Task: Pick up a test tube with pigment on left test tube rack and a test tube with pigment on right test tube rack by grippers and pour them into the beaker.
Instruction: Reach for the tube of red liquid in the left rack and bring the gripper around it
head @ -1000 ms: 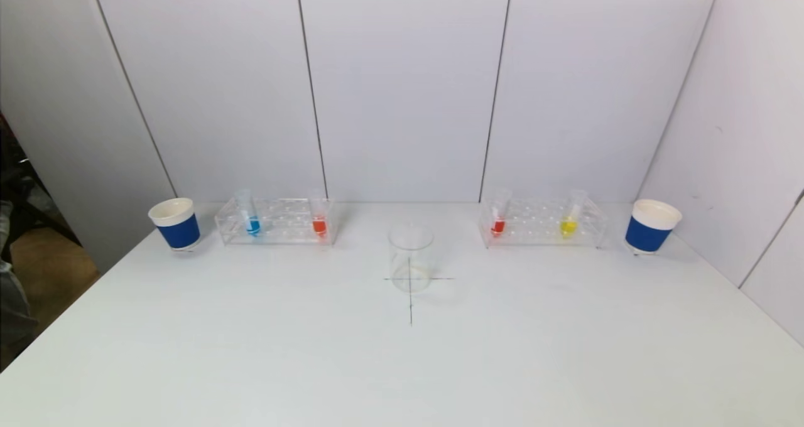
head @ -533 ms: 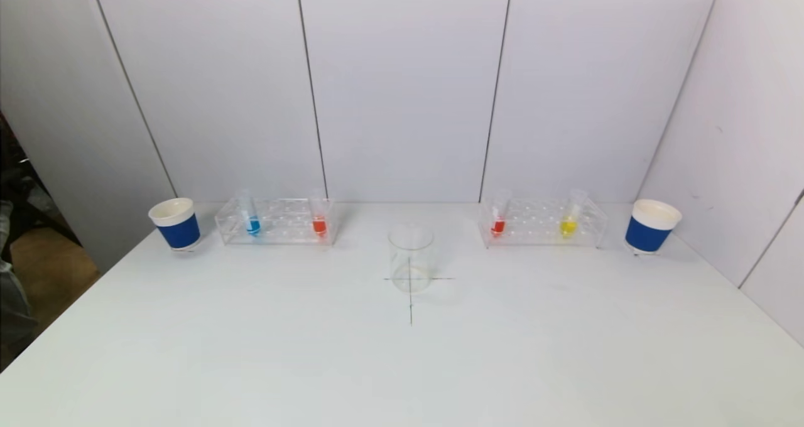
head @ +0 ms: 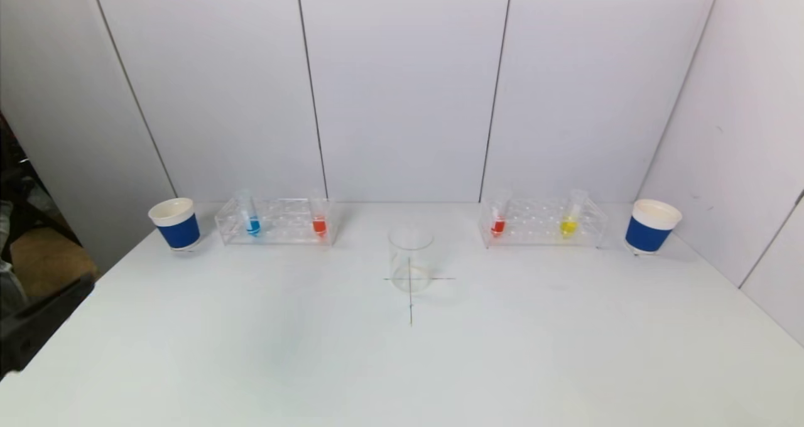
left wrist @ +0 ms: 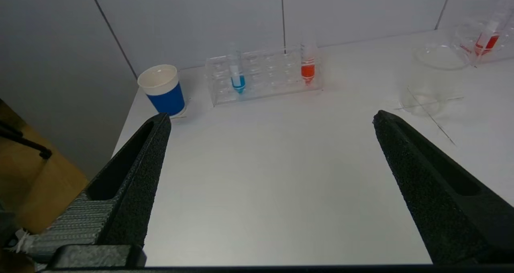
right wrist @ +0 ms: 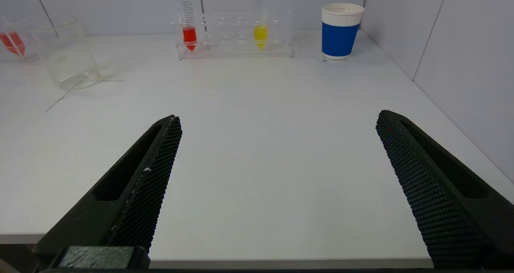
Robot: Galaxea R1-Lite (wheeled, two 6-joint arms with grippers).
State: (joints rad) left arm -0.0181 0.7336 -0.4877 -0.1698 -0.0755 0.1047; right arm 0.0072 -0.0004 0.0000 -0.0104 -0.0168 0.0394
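Nothing is done yet, by my reading: going left to right, the left gripper point(left wrist: 271, 118) hangs with its jaws spread and empty at the table's near left edge, about eight o'clock from the beaker point(head: 411, 259). The left rack point(head: 276, 220) at ten o'clock holds its blue tube point(head: 252, 216) and orange tube point(head: 319, 216). The beaker looks empty, the right rack point(head: 544, 221) at two o'clock keeps its red tube point(head: 499, 216) and yellow tube point(head: 570, 216), and the right gripper point(right wrist: 277, 118) waits spread over the near edge, so both picks and pours remain.

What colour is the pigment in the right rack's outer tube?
Yellow: the outer tube in the right rack shows best in the right wrist view.
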